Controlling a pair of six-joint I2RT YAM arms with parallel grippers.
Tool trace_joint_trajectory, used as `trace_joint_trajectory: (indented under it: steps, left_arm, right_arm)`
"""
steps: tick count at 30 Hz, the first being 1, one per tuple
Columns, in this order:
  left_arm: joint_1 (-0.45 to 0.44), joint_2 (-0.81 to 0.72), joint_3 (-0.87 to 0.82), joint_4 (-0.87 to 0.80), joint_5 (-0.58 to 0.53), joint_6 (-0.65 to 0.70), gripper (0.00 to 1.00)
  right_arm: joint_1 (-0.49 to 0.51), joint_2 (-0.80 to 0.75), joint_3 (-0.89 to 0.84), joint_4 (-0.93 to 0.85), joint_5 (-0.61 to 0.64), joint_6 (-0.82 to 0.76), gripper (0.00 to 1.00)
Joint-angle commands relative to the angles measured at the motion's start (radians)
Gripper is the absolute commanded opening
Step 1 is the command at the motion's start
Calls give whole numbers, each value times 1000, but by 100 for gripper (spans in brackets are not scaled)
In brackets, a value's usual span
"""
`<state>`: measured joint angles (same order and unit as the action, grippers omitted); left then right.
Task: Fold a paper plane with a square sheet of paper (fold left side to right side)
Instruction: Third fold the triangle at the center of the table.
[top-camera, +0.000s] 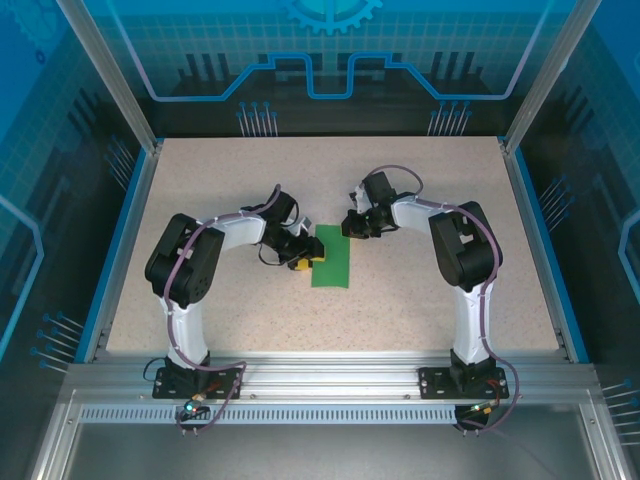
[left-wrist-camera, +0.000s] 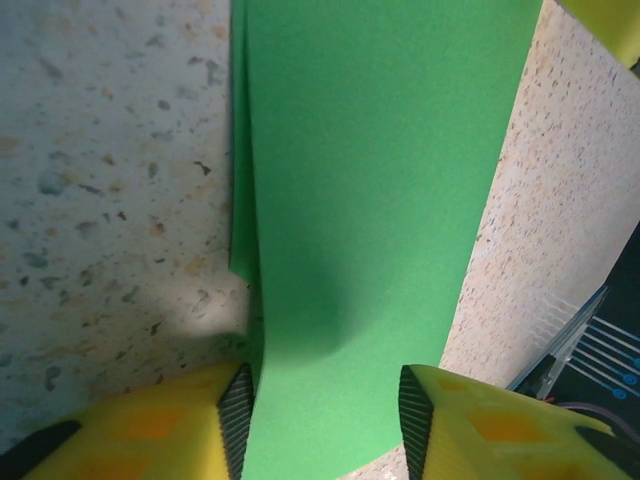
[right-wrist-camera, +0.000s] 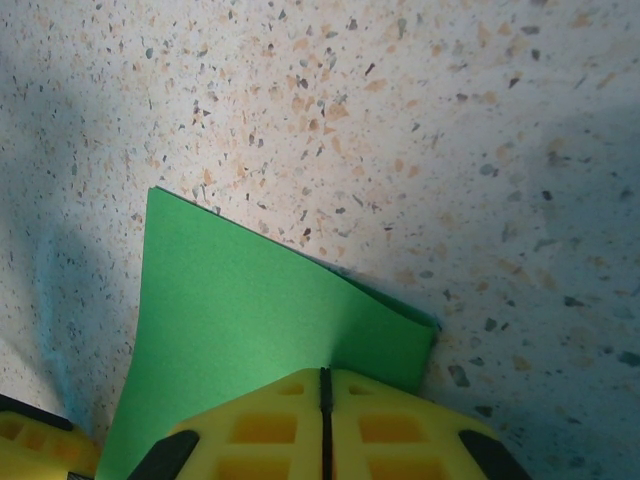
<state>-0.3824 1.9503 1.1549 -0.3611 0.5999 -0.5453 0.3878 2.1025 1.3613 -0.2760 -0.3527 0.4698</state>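
Note:
The square sheet of paper (top-camera: 331, 258) lies mid-table as a narrow green strip, folded double. My left gripper (top-camera: 303, 262) sits at the strip's left edge. In the left wrist view its jaws stand apart with the green paper (left-wrist-camera: 370, 180) running between the black pads (left-wrist-camera: 238, 410); the paper's left edge lifts a little. My right gripper (top-camera: 350, 228) is at the strip's far right corner. In the right wrist view its yellow jaws (right-wrist-camera: 323, 372) are shut tight, tips down on the paper (right-wrist-camera: 240, 300), whose two layers gape slightly at the corner.
The speckled table (top-camera: 430, 180) has blue raised edges left and right and metal posts at the far corners. A yellow finger (left-wrist-camera: 610, 20) of the right gripper peeks in at the top right of the left wrist view.

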Motion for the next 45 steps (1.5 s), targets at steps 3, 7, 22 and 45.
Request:
trace_joint_trajectory:
  steps: [3,7,22,45]
  left_arm:
    - [-7,-22,8,-35,14,-27,39]
    - [-7,-42,-6,-33,8,-40,32]
    - [-10,-47,-22,-32,15,-55,20]
    - [-20,-54,7,-66,33,-136,0]
  right_arm:
    - [22,11,0,-43,0,-20,10]
    - [21,7,-5,-35,-2,-23,11]
    - [20,-13,-19,-12,2,-36,30]
    - [122,-522,-453,176,158,-317,61]
